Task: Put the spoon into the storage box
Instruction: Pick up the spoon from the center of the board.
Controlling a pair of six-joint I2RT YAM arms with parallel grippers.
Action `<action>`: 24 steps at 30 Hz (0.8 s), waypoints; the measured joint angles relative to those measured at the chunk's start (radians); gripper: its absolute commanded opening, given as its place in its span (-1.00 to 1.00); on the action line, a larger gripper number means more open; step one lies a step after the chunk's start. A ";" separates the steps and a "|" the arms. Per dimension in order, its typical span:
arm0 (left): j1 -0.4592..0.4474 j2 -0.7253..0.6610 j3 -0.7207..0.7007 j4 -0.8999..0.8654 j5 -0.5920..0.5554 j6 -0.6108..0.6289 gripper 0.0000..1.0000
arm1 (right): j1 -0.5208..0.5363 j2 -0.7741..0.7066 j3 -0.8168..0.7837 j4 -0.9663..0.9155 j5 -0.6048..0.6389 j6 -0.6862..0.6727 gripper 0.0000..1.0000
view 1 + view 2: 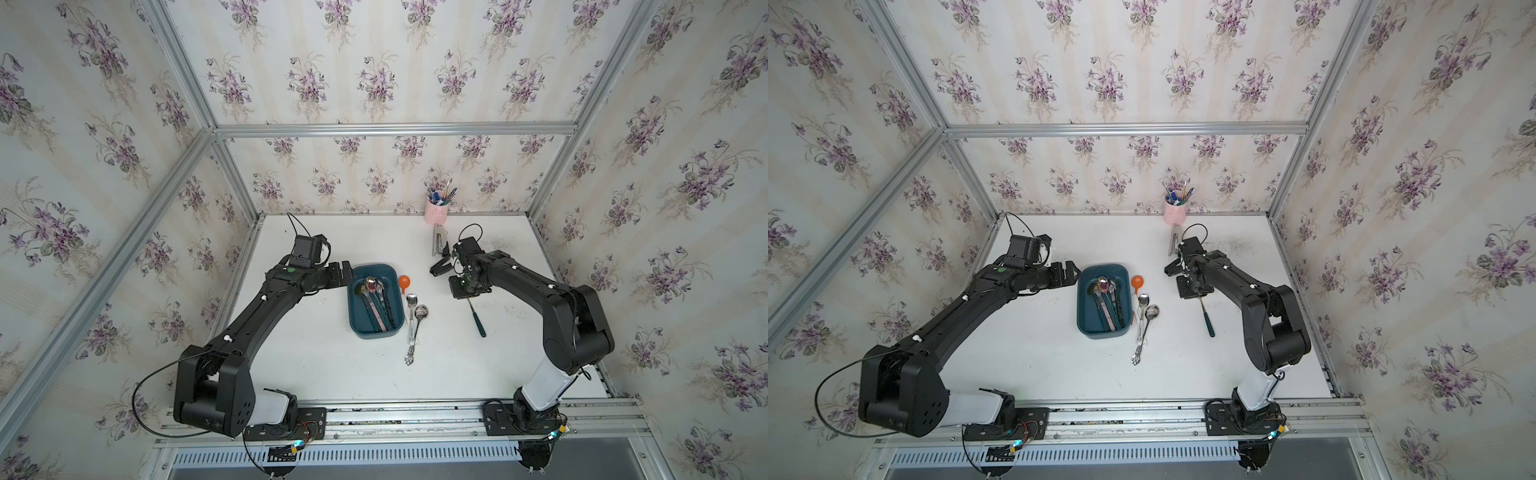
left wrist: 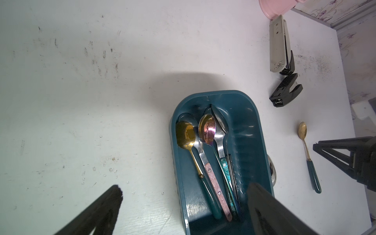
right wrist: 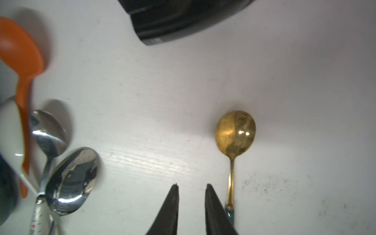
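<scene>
Pickup stage: right gripper [image 3: 192, 186], jaws slightly apart and empty, hangs beside gold spoon [image 1: 478, 320] at centre-right, likely needing to straddle its neck; left gripper [image 1: 347, 274] gapes by storage box [image 1: 374, 333], mid-frame.

One storage box [image 1: 374, 333], one cup [image 1: 436, 214], one stapler [image 1: 437, 245], at least eight spoons [image 1: 411, 300].
</scene>
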 measured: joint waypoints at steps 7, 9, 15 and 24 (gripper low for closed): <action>-0.003 0.001 0.002 -0.001 0.000 0.010 0.99 | -0.066 -0.021 -0.066 0.005 0.010 -0.008 -0.47; -0.003 0.001 0.002 -0.002 0.000 0.011 0.99 | -0.071 -0.021 -0.080 0.005 0.010 -0.007 -0.47; -0.003 0.005 0.004 -0.003 0.000 0.011 0.99 | -0.082 -0.021 -0.109 -0.008 0.003 0.000 -0.47; -0.004 0.007 0.004 -0.003 0.000 0.011 0.99 | -0.082 -0.021 -0.143 -0.013 -0.004 0.005 -0.46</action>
